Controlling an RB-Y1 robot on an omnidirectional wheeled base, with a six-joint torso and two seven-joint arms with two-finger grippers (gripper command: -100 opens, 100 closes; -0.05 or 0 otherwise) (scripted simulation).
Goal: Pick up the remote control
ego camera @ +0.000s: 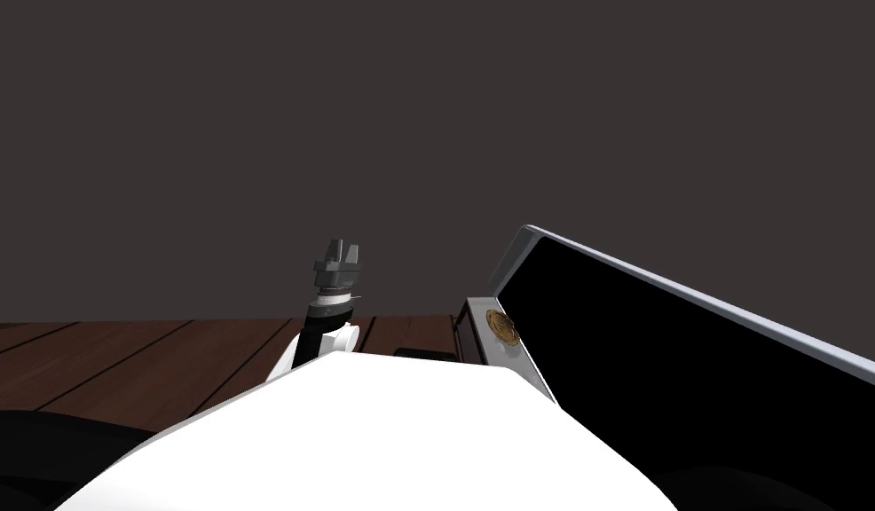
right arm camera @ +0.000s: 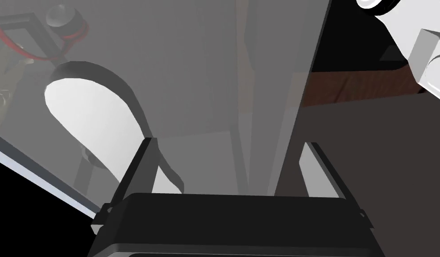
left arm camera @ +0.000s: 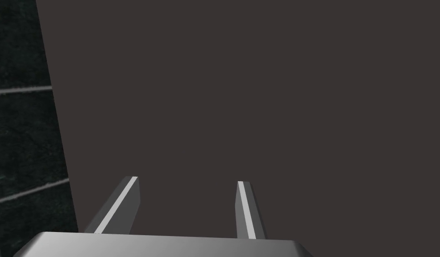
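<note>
With our left gripper and right gripper both released, we judged the small dark flat shape on the near brown plank floor, perhaps the remote control, light, stiff, best pinched across its narrow sides.

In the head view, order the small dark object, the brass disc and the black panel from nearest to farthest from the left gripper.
From the left gripper:
1. Small dark object, low, just to its right.
2. Brass disc, farther right.
3. Black panel, far right; its near corner roughly ties with the disc.
</note>
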